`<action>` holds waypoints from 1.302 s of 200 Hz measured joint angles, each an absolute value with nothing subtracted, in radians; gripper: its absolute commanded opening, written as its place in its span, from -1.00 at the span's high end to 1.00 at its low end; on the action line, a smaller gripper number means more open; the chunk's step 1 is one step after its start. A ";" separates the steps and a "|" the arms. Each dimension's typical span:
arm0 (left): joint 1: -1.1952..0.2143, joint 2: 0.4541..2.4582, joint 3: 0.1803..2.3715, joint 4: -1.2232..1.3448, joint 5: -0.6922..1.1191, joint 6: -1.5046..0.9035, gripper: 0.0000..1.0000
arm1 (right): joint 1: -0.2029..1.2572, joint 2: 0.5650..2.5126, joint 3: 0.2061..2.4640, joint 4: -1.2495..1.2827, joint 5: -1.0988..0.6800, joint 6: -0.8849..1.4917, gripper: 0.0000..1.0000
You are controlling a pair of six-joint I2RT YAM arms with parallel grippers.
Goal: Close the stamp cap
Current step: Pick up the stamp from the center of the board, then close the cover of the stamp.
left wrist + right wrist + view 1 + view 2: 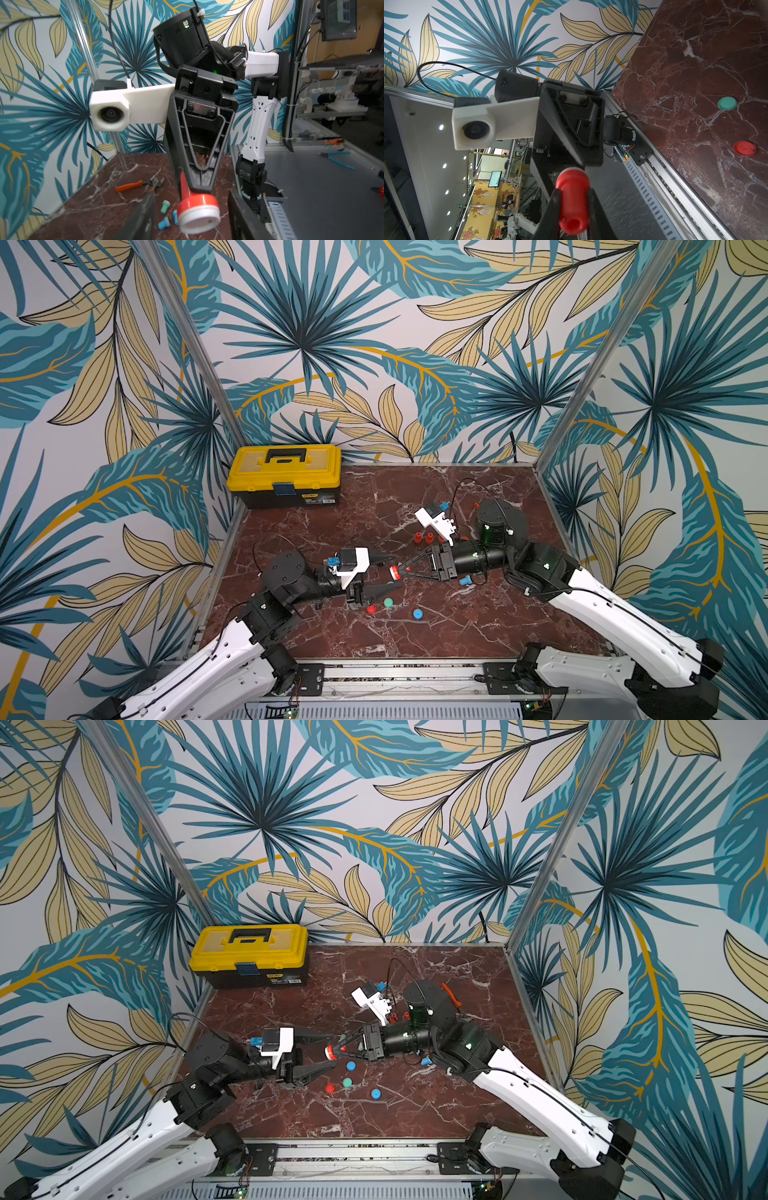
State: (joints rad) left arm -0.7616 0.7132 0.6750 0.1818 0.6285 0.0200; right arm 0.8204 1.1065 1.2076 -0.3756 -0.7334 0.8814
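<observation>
A red stamp point(394, 571) hangs above the middle of the marble table point(478, 622), with my right gripper point(401, 568) shut on its narrow handle point(572, 203). The stamp's wide end point(198, 216) carries a white cap under a red band and points toward my left arm. My left gripper point(399, 571) is open. Its two fingers point(145, 216) stand on either side of the capped end without touching it. Both top views show the two grippers tip to tip around the stamp point(329, 1051).
Loose caps lie on the marble below: red point(371, 608), green point(388, 602) and blue point(418, 613). Red stamps point(424, 537) stand behind the right gripper and a blue stamp point(464, 580) lies under its arm. Back left is a yellow toolbox point(284, 475); orange pliers point(137, 185) lie far right.
</observation>
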 measured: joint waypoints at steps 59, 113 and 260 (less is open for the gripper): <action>-0.652 0.676 0.722 -0.025 0.472 0.015 -0.55 | 0.828 1.111 1.208 -0.513 -0.536 0.833 0.87; -0.411 0.723 0.877 -0.355 0.357 0.033 -0.59 | 0.879 1.242 1.196 -0.524 -0.395 0.822 0.88; 0.009 0.727 0.809 -0.472 0.458 -0.104 -0.62 | 1.054 1.829 1.311 -0.522 -0.143 0.724 0.88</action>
